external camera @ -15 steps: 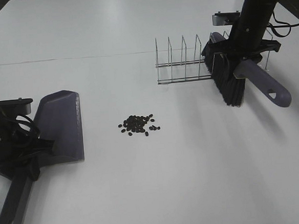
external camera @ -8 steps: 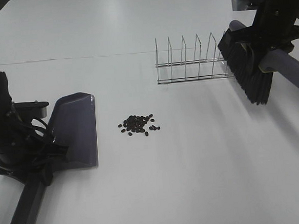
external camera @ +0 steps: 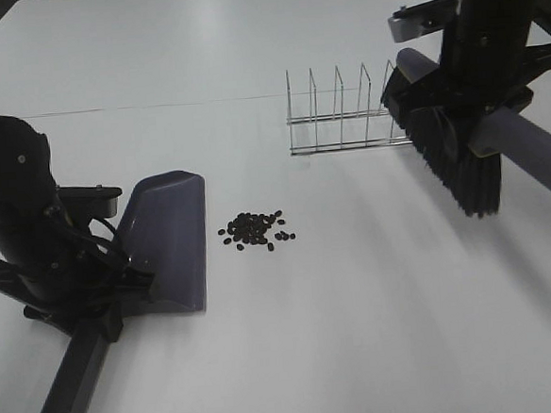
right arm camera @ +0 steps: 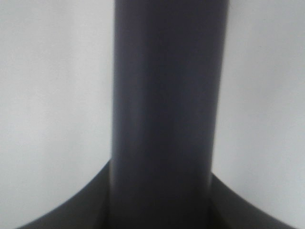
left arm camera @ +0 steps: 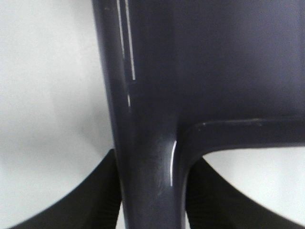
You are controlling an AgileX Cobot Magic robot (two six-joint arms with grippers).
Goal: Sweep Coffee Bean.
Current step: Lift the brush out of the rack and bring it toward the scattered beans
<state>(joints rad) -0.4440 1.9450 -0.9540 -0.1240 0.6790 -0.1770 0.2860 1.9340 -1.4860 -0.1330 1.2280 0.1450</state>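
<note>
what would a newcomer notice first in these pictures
A small dark heap of coffee beans lies in the middle of the white table. Just left of it, the left gripper clamps a purple dustpan by its handle, mouth facing the beans. At far right, the right gripper holds a black-bristled brush tilted by a wire rack's end.

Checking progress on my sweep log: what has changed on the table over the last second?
The left gripper carried the dustpan rightward, its lip now close beside the coffee beans without touching them. The right gripper shifted the brush slightly right. Both grips unchanged; beans and wire rack stayed put.
</note>
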